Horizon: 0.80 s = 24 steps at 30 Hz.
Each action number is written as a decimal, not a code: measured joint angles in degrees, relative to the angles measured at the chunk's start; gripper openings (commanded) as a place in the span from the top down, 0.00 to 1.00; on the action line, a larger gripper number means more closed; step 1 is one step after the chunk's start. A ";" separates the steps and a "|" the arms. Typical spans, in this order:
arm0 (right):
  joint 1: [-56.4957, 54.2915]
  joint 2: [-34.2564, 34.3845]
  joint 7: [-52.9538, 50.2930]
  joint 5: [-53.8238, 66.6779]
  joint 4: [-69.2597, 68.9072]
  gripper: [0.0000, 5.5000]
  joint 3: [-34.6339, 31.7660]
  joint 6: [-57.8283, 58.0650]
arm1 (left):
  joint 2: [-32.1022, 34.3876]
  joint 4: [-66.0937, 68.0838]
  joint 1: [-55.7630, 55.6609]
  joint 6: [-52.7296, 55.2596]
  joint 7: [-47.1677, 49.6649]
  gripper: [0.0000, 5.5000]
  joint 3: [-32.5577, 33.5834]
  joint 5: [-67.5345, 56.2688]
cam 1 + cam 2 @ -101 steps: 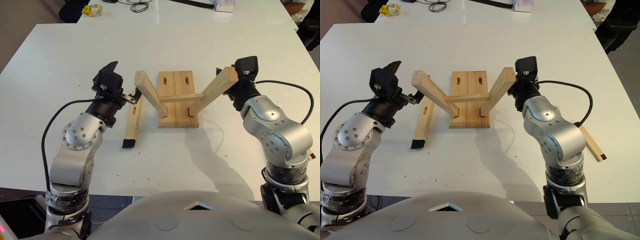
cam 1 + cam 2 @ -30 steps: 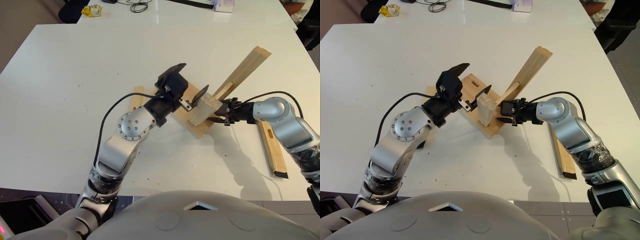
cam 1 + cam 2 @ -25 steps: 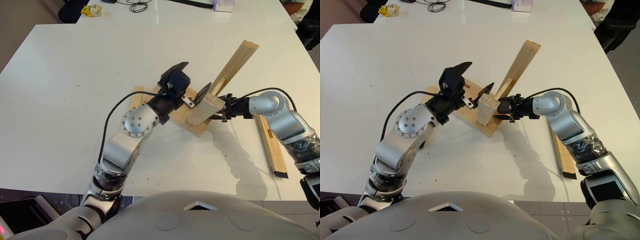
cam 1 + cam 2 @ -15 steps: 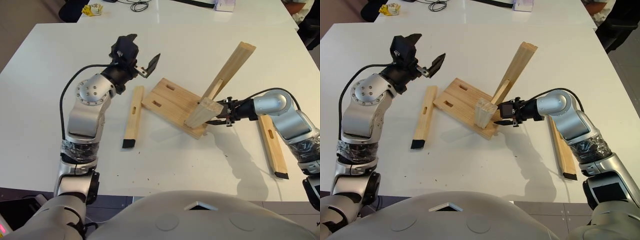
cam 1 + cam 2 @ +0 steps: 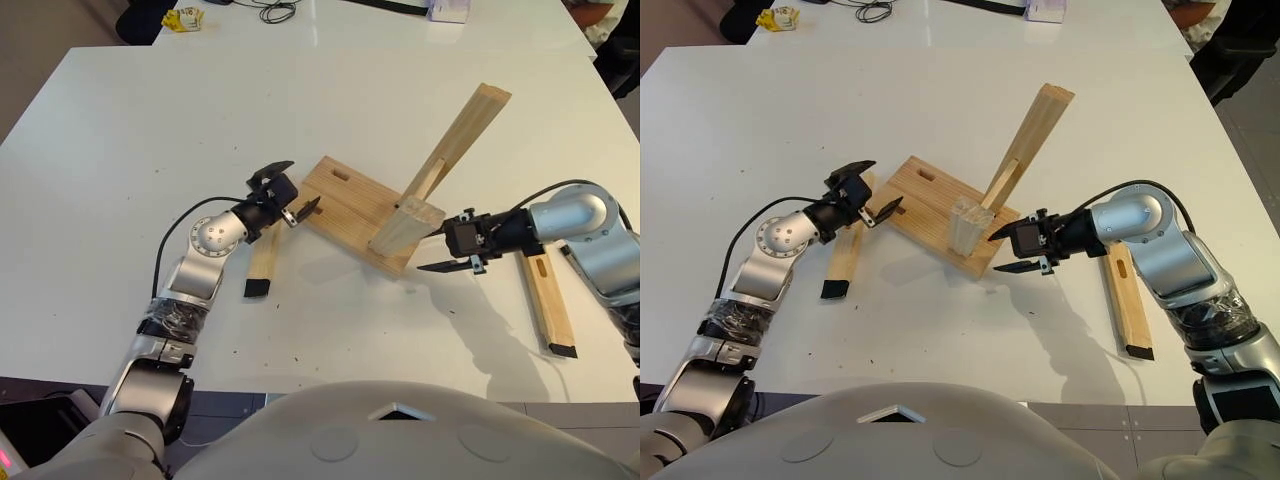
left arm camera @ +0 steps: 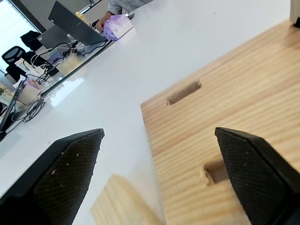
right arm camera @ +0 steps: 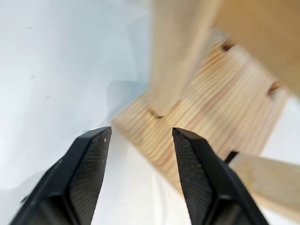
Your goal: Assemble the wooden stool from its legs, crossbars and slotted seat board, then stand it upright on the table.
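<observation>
The slotted seat board (image 5: 345, 205) lies flat on the bench (image 5: 150, 110), two legs (image 5: 458, 138) and a crossbar (image 5: 425, 180) plugged in. The left gripper (image 5: 303, 183) sits at its 9 o'clock edge, the right gripper (image 5: 424, 251) at 4 o'clock, fingers apart, empty. The wood looks stiff and light, the joints probably loose: hold the board's edges, not the legs.

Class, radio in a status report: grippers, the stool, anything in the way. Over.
Left gripper open at seat board edge. Right gripper open beside fitted leg. Loose leg lies by left gripper.
</observation>
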 measured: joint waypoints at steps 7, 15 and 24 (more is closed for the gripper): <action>3.95 -0.87 -0.33 0.11 -3.21 0.56 -0.55 0.44 | 2.58 -3.25 3.85 -2.54 -1.83 0.20 0.15 0.36; 8.40 0.25 -1.53 0.84 -7.33 0.56 0.52 1.62 | 3.02 -6.96 6.91 -0.43 -1.95 0.20 1.00 -0.04; 9.17 2.34 -6.47 -2.74 -6.74 0.56 1.70 1.20 | 3.37 -11.38 8.95 1.94 -4.25 0.20 0.41 -0.40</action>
